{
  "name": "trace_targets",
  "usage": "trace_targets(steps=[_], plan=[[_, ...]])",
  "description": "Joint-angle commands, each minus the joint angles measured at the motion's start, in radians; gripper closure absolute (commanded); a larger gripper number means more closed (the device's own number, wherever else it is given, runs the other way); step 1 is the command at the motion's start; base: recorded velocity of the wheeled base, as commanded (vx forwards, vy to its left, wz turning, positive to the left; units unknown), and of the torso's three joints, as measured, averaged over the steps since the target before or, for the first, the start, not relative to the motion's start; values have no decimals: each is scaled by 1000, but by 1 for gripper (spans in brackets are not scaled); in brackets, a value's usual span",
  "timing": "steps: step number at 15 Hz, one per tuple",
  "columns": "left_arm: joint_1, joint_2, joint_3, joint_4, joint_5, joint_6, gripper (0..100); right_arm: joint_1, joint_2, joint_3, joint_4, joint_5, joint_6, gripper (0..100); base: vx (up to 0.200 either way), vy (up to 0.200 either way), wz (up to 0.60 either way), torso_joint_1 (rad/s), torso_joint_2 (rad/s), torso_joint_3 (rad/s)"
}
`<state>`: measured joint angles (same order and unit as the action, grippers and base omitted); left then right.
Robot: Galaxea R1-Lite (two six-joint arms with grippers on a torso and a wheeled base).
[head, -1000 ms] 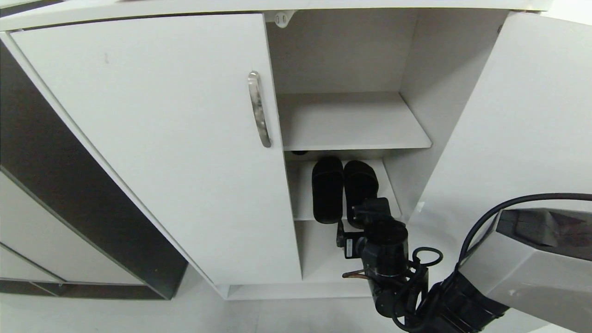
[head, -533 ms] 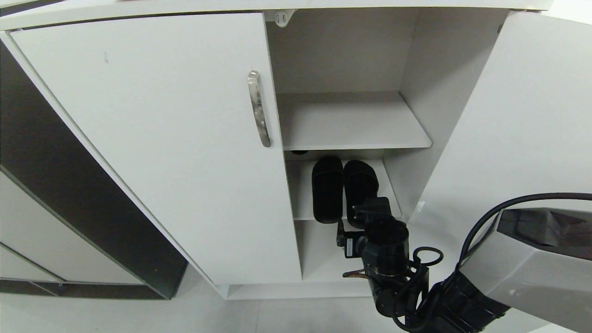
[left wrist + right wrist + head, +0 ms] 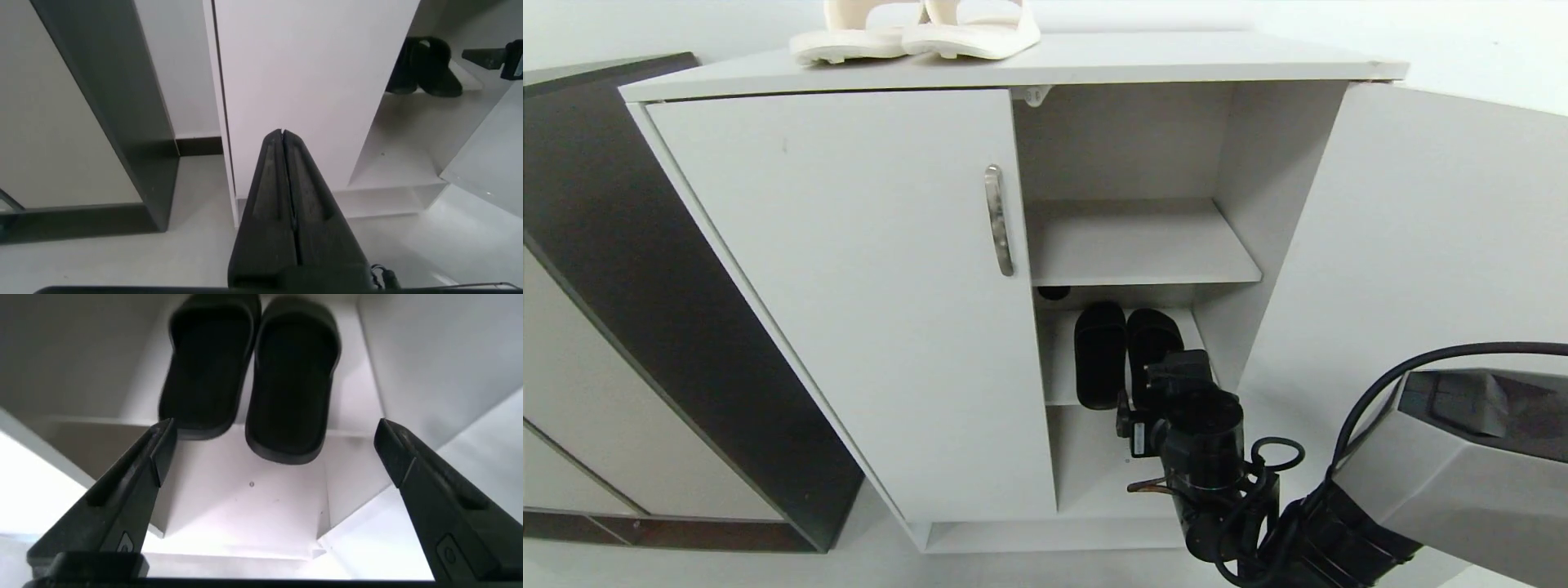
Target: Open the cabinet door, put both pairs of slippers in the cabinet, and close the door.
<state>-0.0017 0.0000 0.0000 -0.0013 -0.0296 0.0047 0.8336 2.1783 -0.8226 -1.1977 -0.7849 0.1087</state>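
Observation:
A pair of black slippers (image 3: 1123, 351) lies side by side on the cabinet's middle shelf, toes inward; the pair also shows as black slippers (image 3: 249, 371) and black slippers (image 3: 425, 65). A cream pair of slippers (image 3: 915, 33) rests on the cabinet top. My right gripper (image 3: 276, 437) stands open just in front of the black pair's heels, nothing between its fingers; in the head view the right gripper (image 3: 1168, 371) is at the open compartment's mouth. My left gripper (image 3: 282, 135) is shut and empty, low in front of the closed left door.
The right cabinet door (image 3: 1421, 229) is swung open beside my right arm. The left door (image 3: 849, 286) is closed, with a metal handle (image 3: 999, 220). A bare upper shelf (image 3: 1135, 245) sits above the black pair. A dark panel (image 3: 621, 269) stands left of the cabinet.
The head camera has tilted upward, bringing the cabinet top and the cream slippers into the picture. The right arm and the black slippers keep their places.

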Motion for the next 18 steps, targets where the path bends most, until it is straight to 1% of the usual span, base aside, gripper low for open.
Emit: trace_targets(steps=[1, 3, 5, 6, 7, 8, 9, 11, 18], plan=[[0, 2, 0, 0, 0, 0, 100, -2, 6, -1, 0, -1, 0, 0, 0, 0, 0, 2, 2, 207], [0, 2, 0, 0, 0, -2, 100, -13, 14, -7, -8, -2, 0, 0, 0, 0, 0, 5, 2, 203], [0, 2, 0, 0, 0, 1, 100, -14, 14, 28, -45, 16, -23, 0, 0, 0, 0, 0, 0, 129], [0, 2, 0, 0, 0, 0, 100, -2, 0, 108, -138, 139, -61, 0, 0, 0, 0, 0, 0, 0], [0, 2, 0, 0, -1, 6, 100, -1, -2, 138, -181, 181, -98, 0, 0, 0, 0, 0, 0, 0], [0, 2, 0, 0, -1, 8, 100, -1, 1, 141, -186, 179, -121, 0, 0, 0, 0, 0, 0, 0], [0, 2, 0, 0, -1, 1, 100, -1, 1, 141, -186, 181, -123, 0, 0, 0, 0, 0, 0, 0], [0, 2, 0, 0, -1, 1, 100, -2, 3, 141, -188, 179, -124, 0, 0, 0, 0, 0, 0, 0], [0, 2, 0, 0, -3, 1, 100, -2, 6, 154, -195, 179, -132, 0, 0, 200, 0, 2, 4, 4]])
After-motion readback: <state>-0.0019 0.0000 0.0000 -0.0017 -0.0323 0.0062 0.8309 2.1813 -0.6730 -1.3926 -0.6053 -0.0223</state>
